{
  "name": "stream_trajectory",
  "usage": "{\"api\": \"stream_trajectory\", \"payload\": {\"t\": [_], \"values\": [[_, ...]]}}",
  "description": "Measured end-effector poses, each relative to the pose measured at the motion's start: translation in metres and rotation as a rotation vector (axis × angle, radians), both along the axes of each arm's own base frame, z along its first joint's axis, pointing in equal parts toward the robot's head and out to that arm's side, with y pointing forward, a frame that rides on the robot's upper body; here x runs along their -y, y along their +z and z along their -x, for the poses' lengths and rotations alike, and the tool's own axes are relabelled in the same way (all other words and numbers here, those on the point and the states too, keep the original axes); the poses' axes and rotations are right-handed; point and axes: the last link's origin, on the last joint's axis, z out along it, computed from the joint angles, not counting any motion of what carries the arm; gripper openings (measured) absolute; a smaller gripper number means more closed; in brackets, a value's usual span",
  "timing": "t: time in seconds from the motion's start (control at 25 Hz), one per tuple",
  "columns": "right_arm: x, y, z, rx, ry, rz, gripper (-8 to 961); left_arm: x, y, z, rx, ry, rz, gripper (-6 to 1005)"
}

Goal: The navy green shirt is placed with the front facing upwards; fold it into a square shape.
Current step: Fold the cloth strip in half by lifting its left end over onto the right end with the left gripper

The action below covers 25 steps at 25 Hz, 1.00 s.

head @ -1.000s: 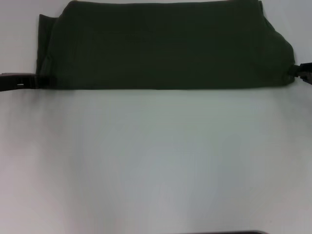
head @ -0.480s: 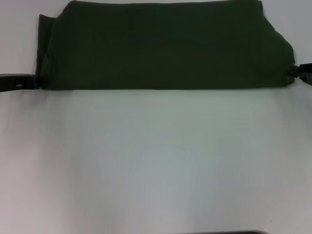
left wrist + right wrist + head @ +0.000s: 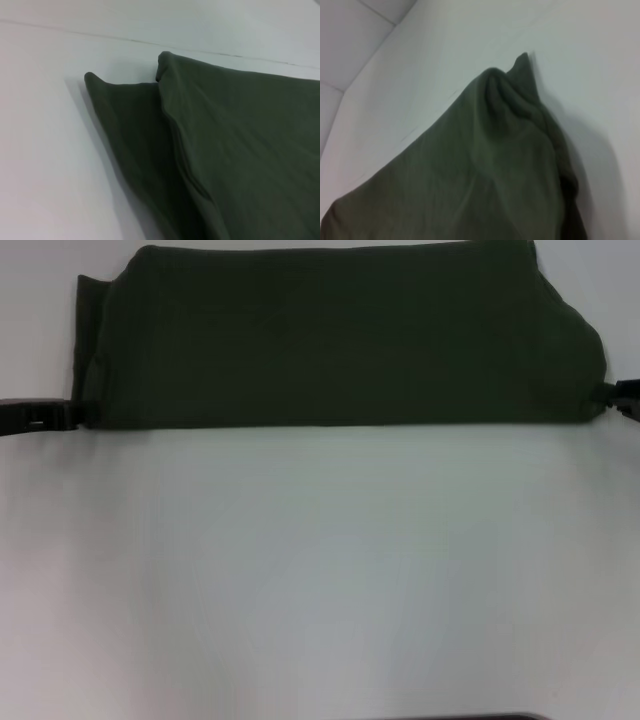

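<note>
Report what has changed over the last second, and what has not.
Very little. The left gripper slid slightly toward the robot at the near left corner of the navy green shirt, and the right gripper shifted a little at the near right corner, with the near fold edge following. The left gripper closed on the shirt; no release. The shirt remains a wide folded band at the far side of the white table.

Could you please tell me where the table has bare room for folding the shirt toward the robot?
The white table is bare from the navy green shirt's near edge toward the robot. The far strip is crowded: the shirt spans nearly its full width, with the left gripper and right gripper at its near corners.
</note>
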Motion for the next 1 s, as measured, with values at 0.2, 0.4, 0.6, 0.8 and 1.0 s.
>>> {"api": "stream_trajectory", "payload": {"t": [0.2, 0.4, 0.6, 0.8, 1.0], "values": [[0.014, -0.003, -0.001, -0.01, 0.045, 0.021, 8, 0.008, 0.007, 0.004, 0.02, 0.005, 0.0, 21], [0.03, 0.0, -0.005, -0.033, 0.064, 0.014, 8, 0.02, 0.01, 0.007, 0.036, -0.003, 0.029, 21], [0.04, 0.0, -0.008, -0.046, 0.059, 0.016, 8, 0.033, 0.008, 0.011, 0.05, -0.005, 0.061, 21], [0.051, 0.0, -0.009, -0.065, 0.071, 0.029, 8, 0.051, 0.011, 0.014, 0.084, -0.023, 0.093, 21], [0.07, -0.001, -0.008, -0.098, 0.107, 0.058, 7, 0.073, 0.017, 0.015, 0.161, -0.058, 0.115, 21]]}}
